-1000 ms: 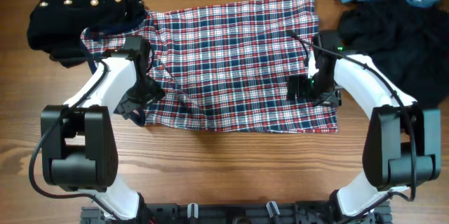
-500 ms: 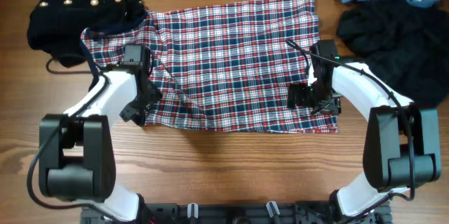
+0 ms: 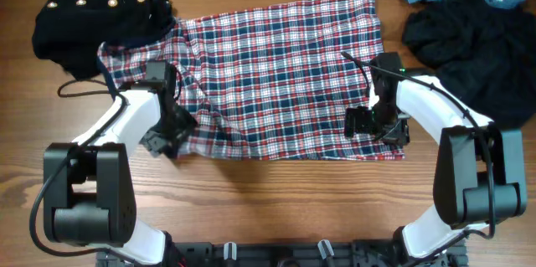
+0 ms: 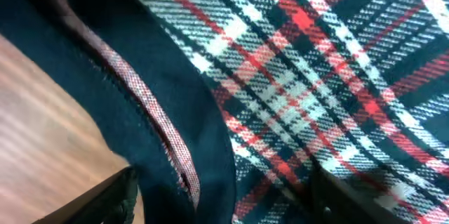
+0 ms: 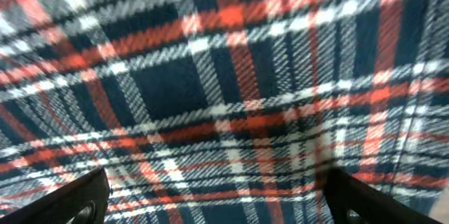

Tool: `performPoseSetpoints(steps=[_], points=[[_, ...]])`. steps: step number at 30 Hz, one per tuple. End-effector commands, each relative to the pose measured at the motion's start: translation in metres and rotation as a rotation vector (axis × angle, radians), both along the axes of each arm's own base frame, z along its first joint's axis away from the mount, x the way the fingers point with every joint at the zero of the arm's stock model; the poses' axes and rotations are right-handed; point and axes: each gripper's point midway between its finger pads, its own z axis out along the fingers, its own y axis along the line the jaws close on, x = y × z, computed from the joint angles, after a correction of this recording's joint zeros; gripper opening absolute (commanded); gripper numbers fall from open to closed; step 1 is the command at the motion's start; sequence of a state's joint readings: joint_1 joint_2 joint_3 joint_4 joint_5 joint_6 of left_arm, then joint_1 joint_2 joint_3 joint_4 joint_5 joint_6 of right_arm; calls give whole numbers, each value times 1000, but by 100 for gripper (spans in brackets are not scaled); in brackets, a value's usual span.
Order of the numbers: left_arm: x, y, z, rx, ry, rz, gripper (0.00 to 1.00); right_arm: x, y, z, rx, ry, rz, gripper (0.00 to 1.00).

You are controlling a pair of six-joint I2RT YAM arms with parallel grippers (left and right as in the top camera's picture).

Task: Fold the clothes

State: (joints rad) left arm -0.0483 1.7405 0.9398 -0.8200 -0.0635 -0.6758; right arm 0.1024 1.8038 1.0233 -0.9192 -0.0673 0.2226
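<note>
Two grippers, both released with jaws wide: left gripper (image 3: 164,138) and right gripper (image 3: 373,124) have each shifted nearer the near hem. Plaid garment (image 3: 276,74) lies beneath and between them, flat on the desk (image 3: 268,208). Judged: corner grasps imminent, first fold pending.

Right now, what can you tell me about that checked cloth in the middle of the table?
The plaid garment is a soft woven fabric in red, navy and white checks. It lies spread mostly flat on the wooden table, rumpled along its left side, where a turned edge shows a plain navy inside with a reddish seam. Its upper left corner meets the black studded garment. The left pincer and right pincer stand open on its near corners, with cloth between their fingers.
</note>
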Motion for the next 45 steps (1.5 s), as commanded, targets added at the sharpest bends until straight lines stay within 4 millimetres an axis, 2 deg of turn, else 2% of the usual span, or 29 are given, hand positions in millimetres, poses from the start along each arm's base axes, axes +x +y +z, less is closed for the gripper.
performPoseSetpoints(steps=[1, 2, 5, 13, 18, 23, 27, 33, 38, 40, 45], points=[[-64, -19, -28, -101, 244, -12, 82, -25, 6, -6, 38, 67, -22, 99], [-66, -22, -27, -116, 254, -9, 84, -38, 8, -11, 47, 103, -32, 99], [-72, -25, -25, -135, 279, -4, 84, -49, 13, -14, 81, 134, -55, 100], [-64, -14, -28, -77, 245, -12, 88, -35, 8, -19, 76, 79, -117, 100], [-62, 1, -28, -43, 239, 21, 91, -29, -18, -20, 65, 69, -260, 100], [-64, 28, -28, 8, 239, 91, 95, -28, -39, -20, 72, 62, -320, 100], [-67, 46, -28, -2, 239, 176, 97, -26, -44, -20, 76, 51, -316, 100], [-69, 62, -28, -20, 233, 212, 98, -23, -44, -19, 77, 42, -314, 100], [-64, 68, -23, -25, 219, 206, 100, -6, -46, -5, 78, 6, -314, 100], [-55, 70, -11, -21, 195, 205, 100, 7, -48, 6, 79, -21, -313, 100], [-40, 73, 15, -16, 132, 205, 99, 25, -50, 25, 84, -78, -308, 100]])
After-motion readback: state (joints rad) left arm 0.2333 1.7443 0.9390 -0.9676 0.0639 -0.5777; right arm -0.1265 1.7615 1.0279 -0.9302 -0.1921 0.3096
